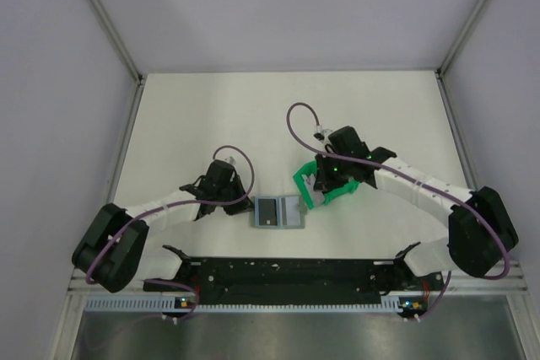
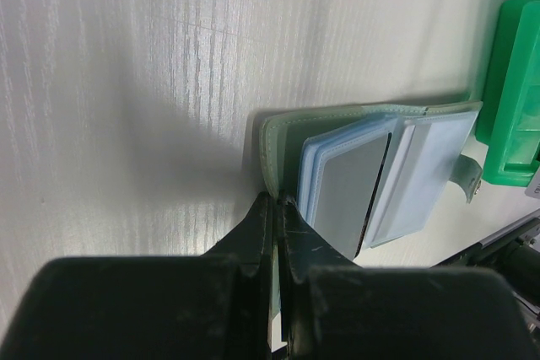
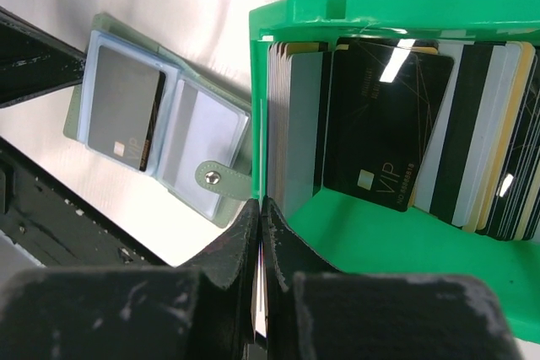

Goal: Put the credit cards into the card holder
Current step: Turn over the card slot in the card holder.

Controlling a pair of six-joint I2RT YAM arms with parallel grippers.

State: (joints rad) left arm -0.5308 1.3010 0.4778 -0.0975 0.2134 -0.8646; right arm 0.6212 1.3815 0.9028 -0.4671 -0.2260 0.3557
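The card holder (image 1: 289,212) lay open and flat on the pale, finely ribbed bench (image 2: 126,82), between the two arms. It had a matt grey-green cover with a stitched edge, glossy light blue sleeves and a rounded snap tab (image 3: 218,178). One grey card (image 3: 126,107) sat in its left sleeve. The left fingers (image 2: 253,238), black and scuffed, were pressed together, their tips at the cover's stitched edge. More credit cards (image 3: 388,124), thin, shiny and rectangular, stood packed on edge in the green bin (image 3: 380,6) of smooth plastic just beside the holder. The right fingers (image 3: 240,242) were pressed together against the bin's left wall; whether they nipped it I cannot tell.
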